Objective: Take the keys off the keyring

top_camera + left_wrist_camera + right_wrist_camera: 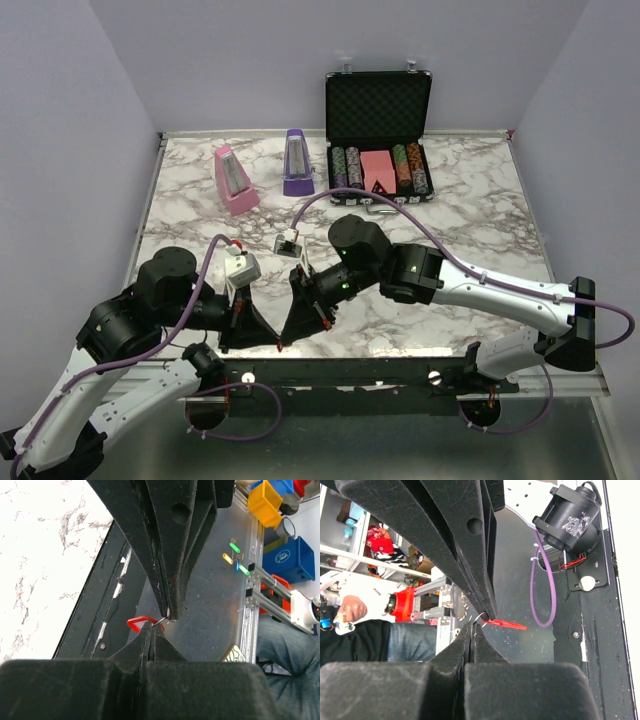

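Seen from above: 2 black grippers meeting tip to tip at the near edge of a marble table.

Left gripper: fingers pressed together, apparently pinching 1 end of the red keyring. Right gripper: fingers likewise together, tips against a thin metal ring at the end of that red tag. Whole bundle held in the air between the 2 sets of tips, just off the table edge, above a grey surface below.

Progress, as a judgement: late. Red tag and metal ring joined, several keys with green, yellow and blue tags already loose on the grey surface below. Left to do: working the red-tagged key round and off the ring, then setting everything down.

Counts:
- 2 grippers, both closed.
- 1 red keyring with 1 thin metal ring.
- Keys: several colour-tagged ones loose below, and at most a silvery speck by the ring, too small to count or even confirm.

Far side of the table:
- 1 pink metronome.
- 1 purple metronome.
- 1 open black case holding several chip stacks and 1 pink block, well apart from the grippers.
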`<control>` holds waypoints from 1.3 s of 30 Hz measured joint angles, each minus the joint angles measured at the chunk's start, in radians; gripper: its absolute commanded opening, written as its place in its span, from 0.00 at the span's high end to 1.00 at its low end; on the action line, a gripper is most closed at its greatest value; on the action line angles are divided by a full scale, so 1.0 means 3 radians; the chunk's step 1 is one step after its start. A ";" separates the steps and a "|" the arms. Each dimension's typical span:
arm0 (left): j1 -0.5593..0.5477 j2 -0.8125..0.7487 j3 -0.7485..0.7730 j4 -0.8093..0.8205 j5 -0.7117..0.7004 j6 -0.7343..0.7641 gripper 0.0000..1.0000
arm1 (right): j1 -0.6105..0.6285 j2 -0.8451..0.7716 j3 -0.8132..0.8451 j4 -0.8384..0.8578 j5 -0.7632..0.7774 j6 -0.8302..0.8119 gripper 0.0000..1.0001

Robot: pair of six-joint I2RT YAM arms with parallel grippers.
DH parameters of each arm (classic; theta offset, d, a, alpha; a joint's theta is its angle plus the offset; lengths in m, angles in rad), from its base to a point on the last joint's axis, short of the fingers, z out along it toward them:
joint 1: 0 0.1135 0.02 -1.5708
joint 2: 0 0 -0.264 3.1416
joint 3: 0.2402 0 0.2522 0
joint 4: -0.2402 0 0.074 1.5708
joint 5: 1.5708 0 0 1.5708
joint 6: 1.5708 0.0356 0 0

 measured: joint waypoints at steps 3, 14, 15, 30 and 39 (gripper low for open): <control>0.0000 0.0071 0.0033 -0.0070 0.0013 0.0085 1.00 | 0.0000 0.0010 0.0008 -0.0043 0.0000 -0.0042 0.99; -0.0001 0.0131 0.0128 -0.0205 -0.0083 0.0220 0.61 | 0.0003 0.0022 0.0010 -0.0093 0.0041 -0.0125 0.99; 0.0000 0.0123 0.0139 -0.0184 -0.0139 0.0211 0.50 | 0.0008 0.0018 0.0005 -0.0113 0.0057 -0.0127 0.99; 0.0001 -0.0435 0.0558 0.0365 -0.0778 -0.0189 0.20 | 0.0069 -0.0376 -0.0081 -0.0150 0.0324 -0.0132 0.99; 0.0001 -0.1076 -0.0366 0.1562 -0.0843 -0.1137 0.01 | 0.0069 -0.0640 -0.0183 0.0490 0.0421 -0.0072 0.99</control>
